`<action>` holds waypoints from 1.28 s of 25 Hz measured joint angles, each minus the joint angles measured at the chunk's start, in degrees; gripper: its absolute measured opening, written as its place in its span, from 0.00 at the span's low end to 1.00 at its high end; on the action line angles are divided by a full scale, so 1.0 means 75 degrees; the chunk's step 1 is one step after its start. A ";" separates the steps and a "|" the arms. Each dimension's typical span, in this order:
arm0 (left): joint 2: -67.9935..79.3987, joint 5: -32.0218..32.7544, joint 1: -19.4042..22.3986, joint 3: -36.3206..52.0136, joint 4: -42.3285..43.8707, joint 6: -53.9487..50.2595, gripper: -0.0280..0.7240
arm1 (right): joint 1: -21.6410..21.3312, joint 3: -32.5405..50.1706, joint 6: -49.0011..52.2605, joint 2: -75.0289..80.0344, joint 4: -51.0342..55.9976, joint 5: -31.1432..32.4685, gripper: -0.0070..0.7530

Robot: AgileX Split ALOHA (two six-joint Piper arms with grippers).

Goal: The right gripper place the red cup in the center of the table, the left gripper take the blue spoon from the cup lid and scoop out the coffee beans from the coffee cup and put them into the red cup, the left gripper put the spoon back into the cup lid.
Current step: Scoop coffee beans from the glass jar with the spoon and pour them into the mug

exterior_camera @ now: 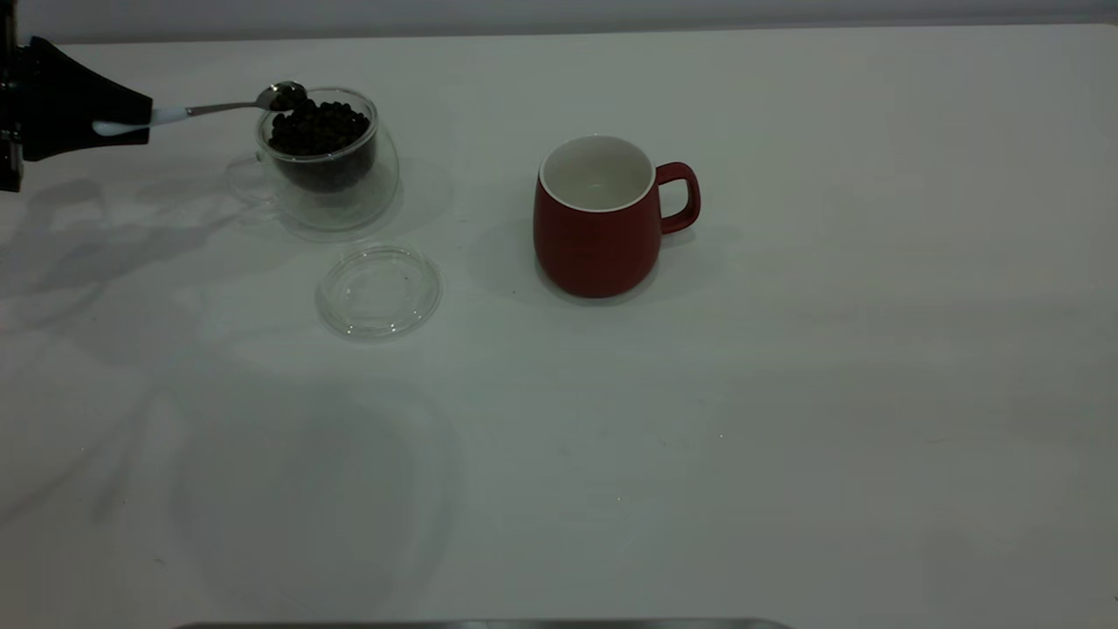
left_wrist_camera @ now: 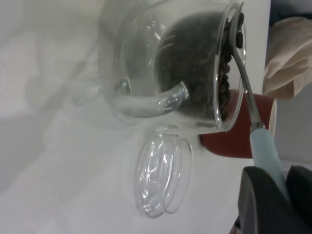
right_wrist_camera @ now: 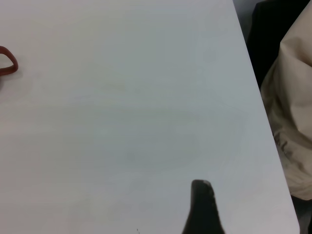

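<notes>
Glass coffee cup of dark coffee beans

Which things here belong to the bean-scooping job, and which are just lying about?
In the job: left gripper holding the blue spoon; coffee beans in the coffee cup; red cup; cup lid; table; right gripper, parked aside.

Lying about: beige cloth beyond the table edge.

Two cups: red cup, coffee cup; one cup lid, one blue spoon, perhaps.
</notes>
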 joint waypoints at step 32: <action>-0.0026 0.0023 -0.0624 0.0000 0.0063 -0.0693 0.20 | 0.0000 0.0000 0.0000 0.0000 0.0000 0.0000 0.79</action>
